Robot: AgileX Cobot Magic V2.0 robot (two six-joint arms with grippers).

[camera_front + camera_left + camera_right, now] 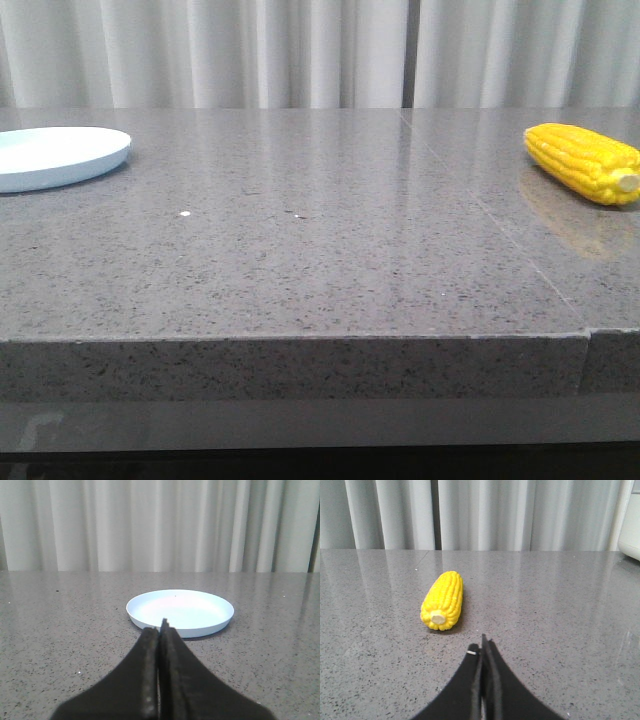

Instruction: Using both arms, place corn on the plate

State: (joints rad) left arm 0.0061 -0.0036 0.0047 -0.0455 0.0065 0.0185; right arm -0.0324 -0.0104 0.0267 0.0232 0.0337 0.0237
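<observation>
The corn (585,163) lies on its side at the far right of the grey stone table (320,260), its pale stub end toward the near right, nothing touching it. The plate (55,157) sits at the far left, bare, so the two are well apart with open table between them.

In our right wrist view the right gripper (483,652) has its fingers pressed together on nothing, and the cob lies just ahead and a little off its line. In our left wrist view the left gripper (161,635) is likewise clenched and empty, with the plate straight ahead.

We judge the task is at its very start: no grasp made yet. Next we would part the right fingers, line them across the cob's middle, and close there.
</observation>
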